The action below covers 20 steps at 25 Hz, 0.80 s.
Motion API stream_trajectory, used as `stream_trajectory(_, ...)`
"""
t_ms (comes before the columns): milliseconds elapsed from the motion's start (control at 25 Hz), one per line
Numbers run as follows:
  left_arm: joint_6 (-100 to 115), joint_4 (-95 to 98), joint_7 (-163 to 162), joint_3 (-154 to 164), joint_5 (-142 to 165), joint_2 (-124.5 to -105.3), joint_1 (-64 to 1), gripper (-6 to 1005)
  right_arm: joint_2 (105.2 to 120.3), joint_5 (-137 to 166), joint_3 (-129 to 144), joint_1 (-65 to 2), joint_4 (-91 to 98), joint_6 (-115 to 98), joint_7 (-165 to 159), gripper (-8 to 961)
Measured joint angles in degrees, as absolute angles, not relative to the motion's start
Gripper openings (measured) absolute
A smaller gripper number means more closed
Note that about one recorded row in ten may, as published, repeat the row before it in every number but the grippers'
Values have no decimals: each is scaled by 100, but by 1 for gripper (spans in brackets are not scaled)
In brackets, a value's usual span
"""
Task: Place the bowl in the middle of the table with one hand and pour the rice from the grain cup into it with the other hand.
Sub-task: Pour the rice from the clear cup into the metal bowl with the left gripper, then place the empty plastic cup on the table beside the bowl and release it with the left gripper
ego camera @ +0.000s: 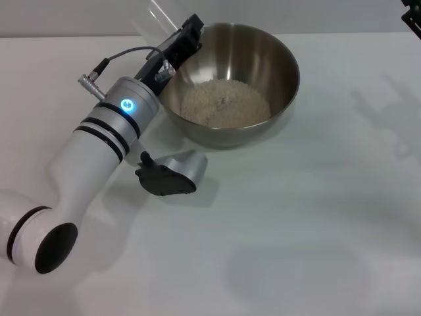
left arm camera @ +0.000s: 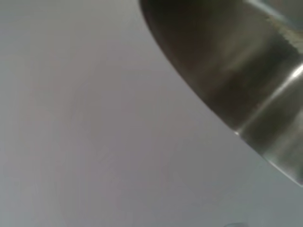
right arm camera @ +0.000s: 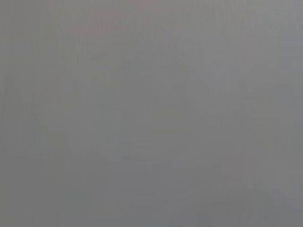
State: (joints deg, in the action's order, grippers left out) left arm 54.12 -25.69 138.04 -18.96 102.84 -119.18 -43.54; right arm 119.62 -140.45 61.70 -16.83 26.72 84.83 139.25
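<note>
The white table (ego camera: 316, 230) is filling the head view, stretching out on every side of the working hand. The steel bowl (ego camera: 279, 62) is sitting on it in the far middle part, directly on the right of the left gripper (ego camera: 191, 29), with its far-left rim passing just under the gripper's black tip. In the left wrist view the bowl's inner wall (left arm camera: 236, 71) is curving down close to the camera, with bare table (left arm camera: 94, 142) showing beside it.

The left arm (ego camera: 99, 151) is reaching from the near-left corner up toward the bowl, its white and silver forearm slanting over the table and a blue ring light glowing near the wrist. A grey and black fitting (ego camera: 171, 172) is hanging below the wrist, close to the table and just short of the bowl's near side.

The rice (ego camera: 223, 104) is lying in a pale heap in the bottom of the bowl, below and to the right of the gripper.

The clear grain cup (ego camera: 158, 16) is showing faintly just behind and to the left of the gripper, raised off the table and tilted; the gripper is pinching it at its near end, fingers pressed in on it.

A dark bit of the right arm (ego camera: 413, 12) is peeking in at the far right corner, well apart from the bowl; how its hand is set cannot be told.
</note>
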Motion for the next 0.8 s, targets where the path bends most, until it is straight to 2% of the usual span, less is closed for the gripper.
stream_trajectory(400,5598,-2896,12883,-1933,10562,-11918,-4237,26,11951,-14045,6152,-1661,2674,8481,13914,840)
stream_trajectory(800,5535,-2763,14297,-1965,10954,-11918,-4204,26,11941,-14045,6134,-1665,2716,8481,13869,840)
